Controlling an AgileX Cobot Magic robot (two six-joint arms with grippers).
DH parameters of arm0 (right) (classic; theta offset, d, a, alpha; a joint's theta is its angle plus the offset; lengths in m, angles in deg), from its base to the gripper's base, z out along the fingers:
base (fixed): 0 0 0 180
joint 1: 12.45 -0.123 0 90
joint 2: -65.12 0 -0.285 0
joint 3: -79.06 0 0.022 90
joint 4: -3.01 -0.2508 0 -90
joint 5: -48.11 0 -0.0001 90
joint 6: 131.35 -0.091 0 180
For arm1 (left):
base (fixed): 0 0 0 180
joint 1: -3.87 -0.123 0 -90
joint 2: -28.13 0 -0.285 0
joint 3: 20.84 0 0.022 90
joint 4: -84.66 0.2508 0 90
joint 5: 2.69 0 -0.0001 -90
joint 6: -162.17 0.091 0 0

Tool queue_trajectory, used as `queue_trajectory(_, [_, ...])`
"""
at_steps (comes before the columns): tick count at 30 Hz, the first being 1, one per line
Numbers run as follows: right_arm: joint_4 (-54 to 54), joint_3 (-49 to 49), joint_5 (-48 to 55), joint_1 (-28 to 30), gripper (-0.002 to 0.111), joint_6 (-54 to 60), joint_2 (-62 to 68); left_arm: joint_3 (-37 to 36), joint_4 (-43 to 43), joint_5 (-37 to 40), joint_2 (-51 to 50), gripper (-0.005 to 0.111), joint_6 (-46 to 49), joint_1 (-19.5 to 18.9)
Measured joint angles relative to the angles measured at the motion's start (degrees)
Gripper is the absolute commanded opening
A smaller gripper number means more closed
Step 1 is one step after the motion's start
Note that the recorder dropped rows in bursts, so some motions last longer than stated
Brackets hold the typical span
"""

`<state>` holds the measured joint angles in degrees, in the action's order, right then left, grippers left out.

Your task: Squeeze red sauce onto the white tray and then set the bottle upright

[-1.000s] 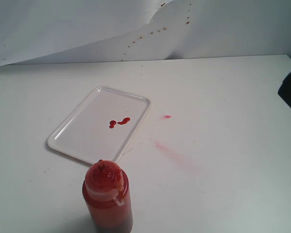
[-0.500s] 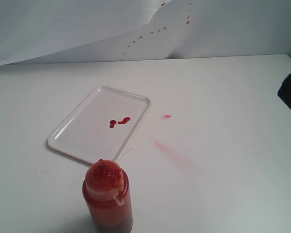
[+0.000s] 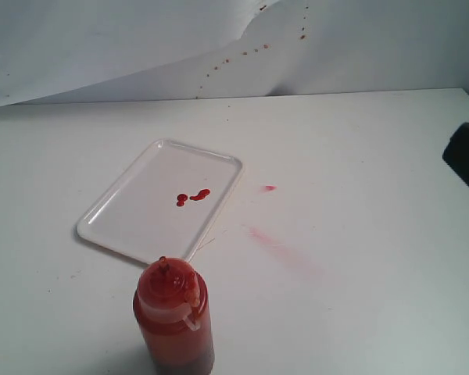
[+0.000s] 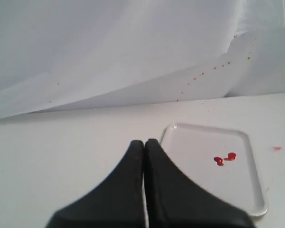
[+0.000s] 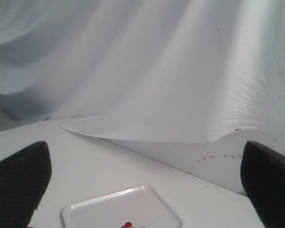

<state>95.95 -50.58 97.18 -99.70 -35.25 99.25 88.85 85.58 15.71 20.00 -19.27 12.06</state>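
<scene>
The bottle (image 3: 173, 320) stands upright at the table's near edge, red with its tethered cap hanging off the nozzle, and no gripper touches it. Just behind it lies the white tray (image 3: 133, 215) with a few small blobs of red sauce (image 3: 192, 196) near its middle. My left gripper (image 4: 144, 142) is shut with nothing in it, held high over the table well short of the tray (image 4: 194, 145), with the sauce (image 4: 225, 158) beyond. My right gripper (image 5: 145, 149) is open wide and empty, with the tray (image 5: 109, 209) and sauce (image 5: 129, 224) below it. A dark part of the right arm (image 3: 465, 152) shows at the right edge.
A faint pink smear (image 3: 285, 251) and a small pink spot (image 3: 270, 188) mark the white table right of the tray. A creased white backdrop sheet (image 3: 141, 39) with a line of brownish specks (image 3: 242, 53) hangs behind the table.
The dark part of the right arm at the right edge has shifted slightly down and inward. Bottle, tray and sauce have not moved.
</scene>
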Motion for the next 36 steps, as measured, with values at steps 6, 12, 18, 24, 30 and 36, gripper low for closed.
queue_trajectory(6, [0.0,0.0,-0.13,0.0,0.105,0.0,0.0,-4.72,-0.92,-0.24,0.0,0.0,3.78,0.0])
queue_trajectory(12, [0.0,0.0,-0.17,0.0,0.105,0.0,0.0,-6.71,0.6,-0.36,0.1,0.0,4.1,0.0])
queue_trajectory(18, [0.0,0.0,-0.17,0.0,0.105,0.0,0.0,-6.71,0.73,-0.46,0.1,0.0,4.45,0.0])
queue_trajectory(24, [0.0,0.0,-0.17,0.0,0.105,-0.11,0.0,-6.71,0.73,-3.86,0.1,0.0,4.58,0.0])
queue_trajectory(30, [0.0,0.0,-0.17,0.0,0.105,-0.11,0.0,-6.71,0.73,-5.72,0.1,0.0,4.58,0.0])
queue_trajectory(36, [0.0,0.0,-0.17,0.0,0.105,-0.11,0.0,-6.71,0.73,-6.0,0.1,0.0,4.58,0.0])
